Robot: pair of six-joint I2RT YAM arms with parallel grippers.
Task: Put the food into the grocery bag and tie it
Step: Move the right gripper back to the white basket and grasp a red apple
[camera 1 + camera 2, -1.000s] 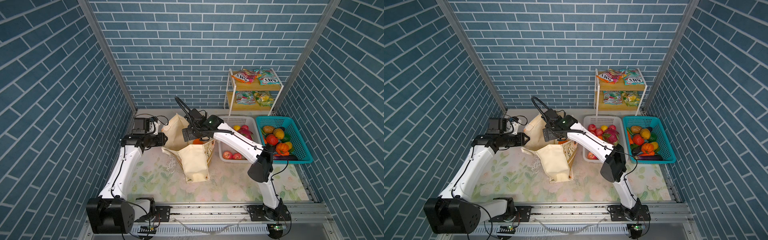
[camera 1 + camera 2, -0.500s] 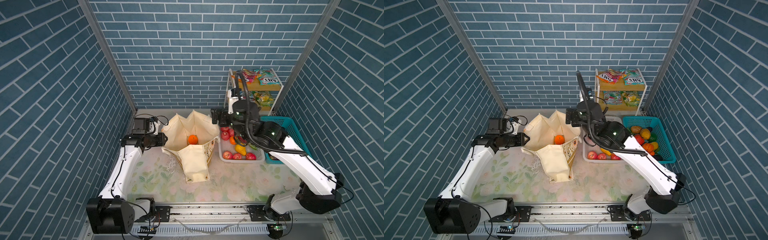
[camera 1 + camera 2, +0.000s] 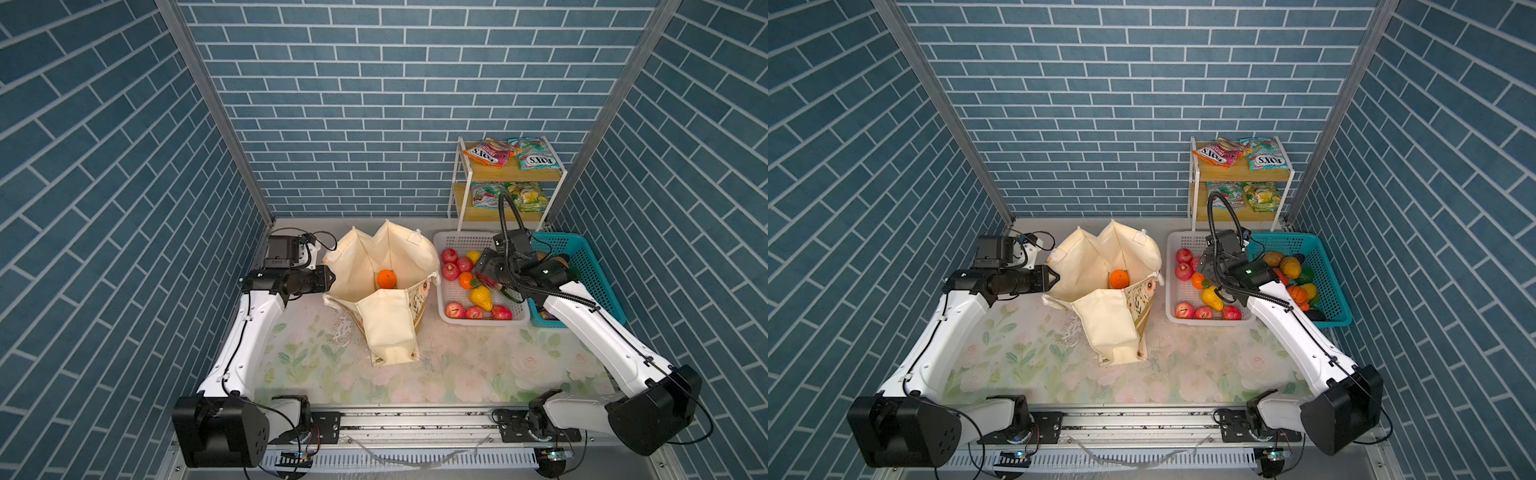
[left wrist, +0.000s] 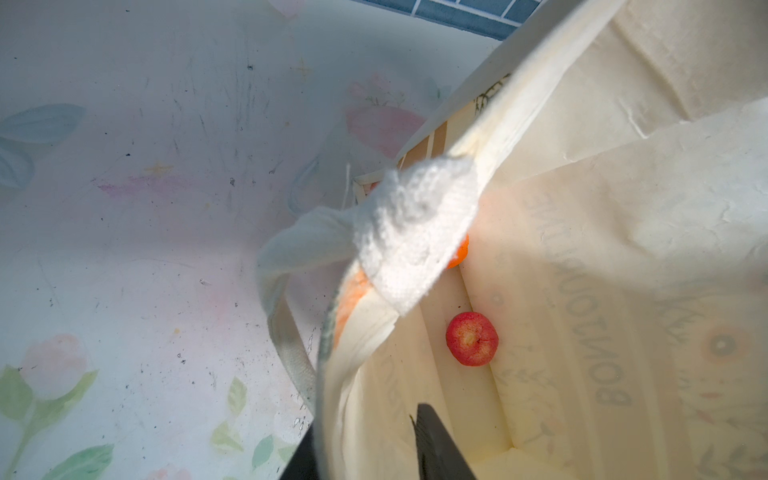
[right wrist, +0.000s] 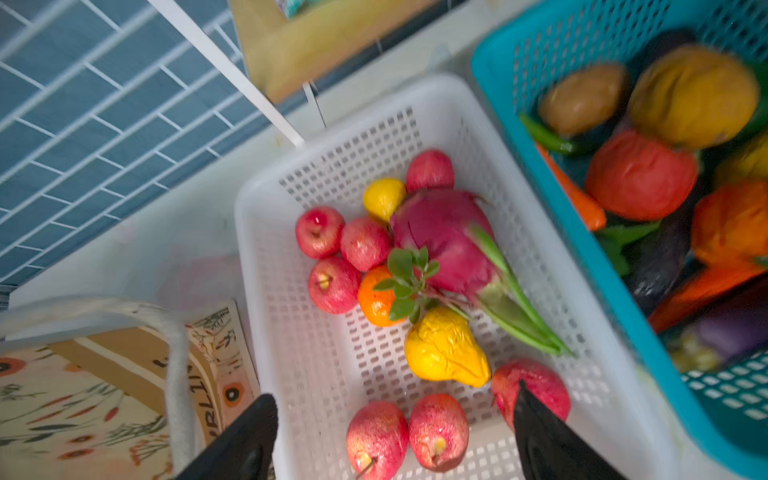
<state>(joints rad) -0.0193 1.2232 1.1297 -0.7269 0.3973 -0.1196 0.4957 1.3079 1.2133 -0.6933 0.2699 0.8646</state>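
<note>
My right jaws (wide open, empty) hang above the fruit (image 5: 438, 430) in the basket (image 5: 328, 365); left jaws clamp the bag (image 4: 623, 249) rim

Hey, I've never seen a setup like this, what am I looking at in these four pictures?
It is a two-armed robot at a table with a flowery cover. Two pictures look down from above; the other two come from a camera on each arm's wrist. The left gripper pinches the rim of a cream canvas tote bag, with a round orange and a red apple inside. The right gripper hangs open and empty over a white plastic basket of fruit; a teal plastic basket of vegetables stands beside it. Behind, glossy snack packets lie on a small wooden shelf.
</note>
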